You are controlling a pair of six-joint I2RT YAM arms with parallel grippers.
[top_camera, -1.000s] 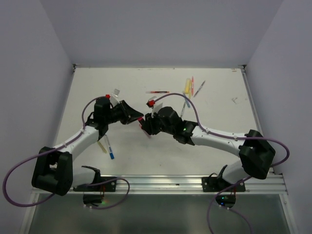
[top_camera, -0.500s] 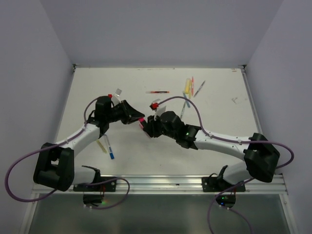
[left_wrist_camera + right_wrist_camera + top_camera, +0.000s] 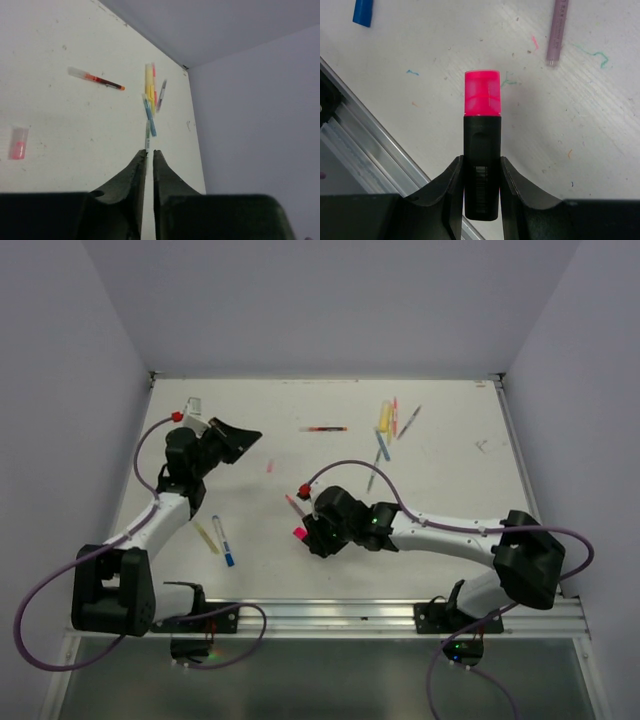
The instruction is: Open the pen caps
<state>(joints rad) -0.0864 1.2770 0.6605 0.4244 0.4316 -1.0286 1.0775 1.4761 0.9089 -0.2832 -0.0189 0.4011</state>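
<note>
Since half a second ago the arms have parted. The left tool [image 3: 237, 436] has swung out to about 10 o'clock on the surface [image 3: 450, 490]. The right tool [image 3: 310, 531] has drawn back toward 6 o'clock, carrying the pink-and-black highlighter [image 3: 299, 533] with it. A pink cap [image 3: 268, 466] lies loose between them, touching neither tool.

The right tool's jaws press on both sides of the highlighter's black barrel. In the wrist view the pink end stands clear beyond the fingertips [image 3: 457, 167], above bare surface. The left tool's jaws are drawn almost together, with only a thin slit between them and nothing in it. Its wrist view shows the same cap off to the left, a pale clear sleeve with pink inside, lying alone.

A slim pink pen [image 3: 293, 505] lies just beside the right tool, at its 11 o'clock. At 8 o'clock on the surface, a dark blue pen [image 3: 222, 540] and a pale yellow pen [image 3: 207, 537] lie side by side near the left arm. A red pen [image 3: 322, 428] lies crosswise at 12 o'clock. At 1 o'clock there is a loose cluster: a yellow highlighter [image 3: 383, 417], an orange pen [image 3: 394, 418] close beside it and a grey pen [image 3: 409, 421]. Just nearer in are a light blue pen [image 3: 380, 445] and a thin greenish pen [image 3: 372, 476].
</note>
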